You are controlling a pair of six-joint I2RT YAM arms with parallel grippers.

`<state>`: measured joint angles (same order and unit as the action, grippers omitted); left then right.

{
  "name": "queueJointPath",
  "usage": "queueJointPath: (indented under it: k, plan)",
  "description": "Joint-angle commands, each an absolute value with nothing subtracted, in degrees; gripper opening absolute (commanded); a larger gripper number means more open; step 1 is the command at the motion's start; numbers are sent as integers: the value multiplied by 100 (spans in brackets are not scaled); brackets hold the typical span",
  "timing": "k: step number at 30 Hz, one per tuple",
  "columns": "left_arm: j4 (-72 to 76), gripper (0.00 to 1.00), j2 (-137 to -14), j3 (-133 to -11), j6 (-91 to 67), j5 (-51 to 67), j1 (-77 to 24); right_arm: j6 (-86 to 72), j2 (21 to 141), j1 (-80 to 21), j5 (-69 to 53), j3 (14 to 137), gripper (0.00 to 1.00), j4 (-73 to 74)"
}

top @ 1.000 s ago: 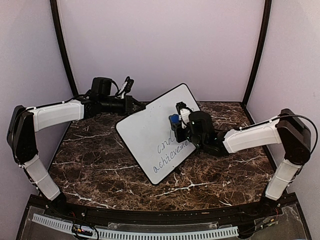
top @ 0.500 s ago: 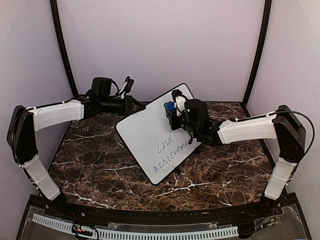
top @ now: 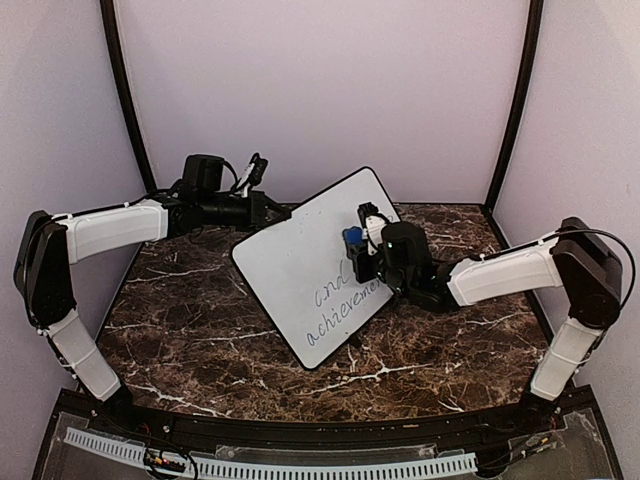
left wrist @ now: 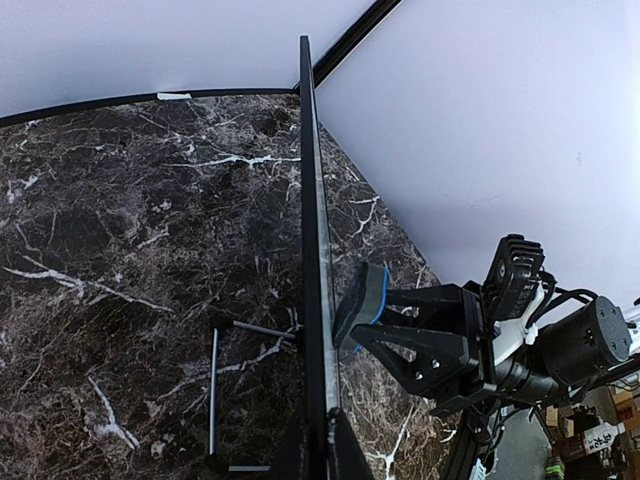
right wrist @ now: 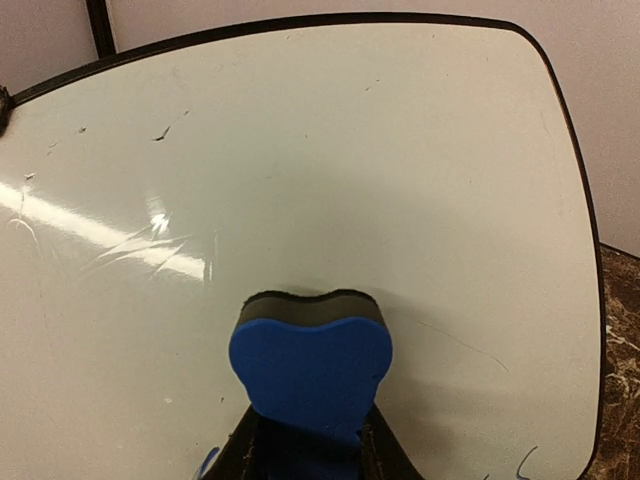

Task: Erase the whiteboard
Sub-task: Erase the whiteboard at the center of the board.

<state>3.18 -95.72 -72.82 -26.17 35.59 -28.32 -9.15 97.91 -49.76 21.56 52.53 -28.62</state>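
Note:
The whiteboard point(top: 295, 262) stands tilted on the table, with blue-grey handwriting point(top: 338, 305) on its lower part. My left gripper point(top: 268, 212) is shut on the board's upper left edge. In the left wrist view the board point(left wrist: 312, 230) shows edge-on between my left gripper's point(left wrist: 325, 452) fingers. My right gripper point(top: 362, 245) is shut on a blue eraser block point(top: 351, 238), whose dark felt face presses on the board above the writing. In the right wrist view the eraser point(right wrist: 310, 365) sits against the white surface point(right wrist: 300, 150), held by my right gripper point(right wrist: 310, 455). The eraser also shows in the left wrist view point(left wrist: 362, 303).
A thin wire stand point(left wrist: 213, 390) props the board from behind. The dark marble table point(top: 200, 320) has purple walls on three sides and black corner posts point(top: 128, 100).
My right gripper slid the eraser up the board toward its top corner, then back down to about where it was one second ago. The left arm and board have not moved.

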Motion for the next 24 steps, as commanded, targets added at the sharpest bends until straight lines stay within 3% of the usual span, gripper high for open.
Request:
queueJointPath:
  k: [1, 12, 24]
  plan:
    - [300, 0, -9569, -7207, -2408, 4040, -3146, -906, 9836, -4926, 2188, 5355, 25, -2641]
    - [326, 0, -9561, -7200, -2434, 4066, -3155, -641, 10417, -4811, 2230, 6653, 25, -2416]
    - [232, 0, -9641, -7225, -2331, 3954, -3211, -905, 9715, -4808, 2033, 5411, 25, -2424]
